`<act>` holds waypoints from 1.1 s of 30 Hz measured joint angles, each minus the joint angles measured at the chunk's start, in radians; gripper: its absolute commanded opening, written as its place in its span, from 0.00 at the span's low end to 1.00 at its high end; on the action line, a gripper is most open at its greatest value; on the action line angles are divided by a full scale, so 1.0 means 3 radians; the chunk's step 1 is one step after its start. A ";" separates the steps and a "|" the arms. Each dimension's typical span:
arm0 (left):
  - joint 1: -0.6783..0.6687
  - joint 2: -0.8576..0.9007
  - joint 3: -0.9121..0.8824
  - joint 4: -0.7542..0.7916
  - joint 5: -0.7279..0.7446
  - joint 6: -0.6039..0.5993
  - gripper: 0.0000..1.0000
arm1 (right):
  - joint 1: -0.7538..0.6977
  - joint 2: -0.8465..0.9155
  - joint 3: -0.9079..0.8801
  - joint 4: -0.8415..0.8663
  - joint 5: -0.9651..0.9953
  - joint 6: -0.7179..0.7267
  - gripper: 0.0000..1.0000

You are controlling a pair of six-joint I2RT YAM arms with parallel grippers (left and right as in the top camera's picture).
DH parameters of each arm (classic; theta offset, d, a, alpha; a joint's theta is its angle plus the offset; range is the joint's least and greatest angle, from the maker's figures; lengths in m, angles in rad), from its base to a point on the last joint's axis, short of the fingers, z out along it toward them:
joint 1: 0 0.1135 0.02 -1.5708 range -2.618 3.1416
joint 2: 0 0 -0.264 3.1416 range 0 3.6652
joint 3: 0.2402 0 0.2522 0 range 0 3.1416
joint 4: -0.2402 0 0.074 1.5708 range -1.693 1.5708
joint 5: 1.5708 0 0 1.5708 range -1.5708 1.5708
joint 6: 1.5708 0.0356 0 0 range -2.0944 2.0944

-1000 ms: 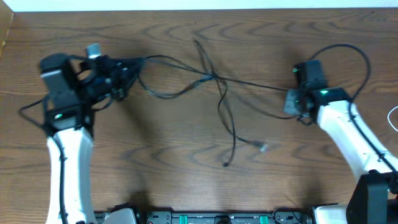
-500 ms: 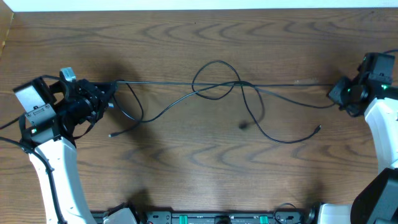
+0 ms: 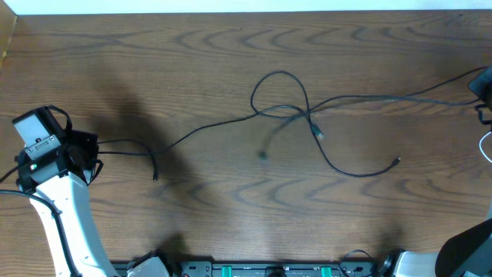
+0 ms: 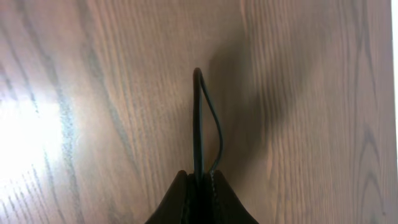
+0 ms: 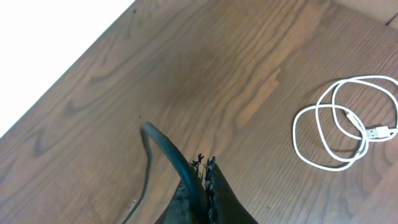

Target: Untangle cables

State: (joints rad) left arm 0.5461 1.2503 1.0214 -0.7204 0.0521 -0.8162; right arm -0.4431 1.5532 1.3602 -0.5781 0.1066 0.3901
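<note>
- Wood table (image 3: 231, 231); black cables (image 3: 296, 111) stretched nine to three o'clock.
- Your left jaws and right jaws each clamp a strand.
- Centre loop looks crossed, yet to clear; white cable (image 5: 336, 134) lies coiled apart.

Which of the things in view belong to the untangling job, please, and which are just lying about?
Job in hand: black cables, looped across each other mid-table; left gripper and right gripper, jaws shut on black cables.
Lying about: the white cable, coiled apart on the right, and the wooden table.
</note>
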 measured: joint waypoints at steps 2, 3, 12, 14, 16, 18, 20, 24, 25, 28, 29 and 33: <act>0.0000 0.0017 0.0000 -0.0018 0.0062 -0.0010 0.08 | -0.0003 0.0001 0.0000 0.0080 -0.0137 -0.0015 0.01; 0.0000 0.0032 0.0000 -0.0018 0.0109 0.0010 0.08 | 0.0003 0.0001 0.0000 0.0159 -0.0181 -0.0024 0.01; 0.0076 0.0107 0.0000 -0.0509 -0.0599 -0.0393 0.07 | -0.0019 0.0005 0.0106 0.0635 0.0666 -0.0134 0.01; 0.0123 0.0107 0.0000 -0.0559 -0.0713 -0.0585 0.08 | -0.0038 0.0005 0.0200 0.0698 0.0843 -0.0229 0.01; 0.0145 0.0107 0.0000 -0.0605 -0.0763 -0.0813 0.08 | -0.0039 0.0005 0.0242 0.0712 0.0902 -0.0271 0.01; 0.0146 0.0107 0.0000 -0.0575 -0.0642 -0.0993 0.08 | -0.0041 0.0005 0.0258 0.0680 0.0797 -0.0303 0.01; 0.0142 0.0107 0.0001 -0.0210 -0.0198 -0.0895 0.08 | -0.0041 0.0008 0.0258 0.0659 0.0505 -0.0318 0.01; -0.0084 0.0111 0.0011 0.0264 0.0697 -0.0153 0.08 | -0.0029 0.0027 0.0271 0.0409 -0.0155 -0.0298 0.01; -0.0165 0.0111 0.0013 0.0243 0.0810 -0.0019 0.08 | -0.0019 0.0034 0.0272 0.0306 -0.0275 -0.0263 0.01; -0.0500 0.0123 0.0013 0.0224 0.1077 0.0398 0.08 | 0.0051 0.0127 0.0275 0.0015 -0.0565 -0.0108 0.04; -0.0628 0.0130 0.0013 0.0234 0.1156 0.0547 0.08 | 0.0074 0.0160 0.0276 -0.0033 -0.0638 -0.0083 0.06; -0.1136 0.0150 0.0013 0.0505 0.1283 0.0965 0.08 | 0.0336 0.0492 0.0270 -0.0467 -0.0927 -0.0062 0.35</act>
State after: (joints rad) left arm 0.2054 1.2953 1.0252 -0.5690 0.4370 -0.5266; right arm -0.3424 1.7008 1.4410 -0.7181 -0.1715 0.3714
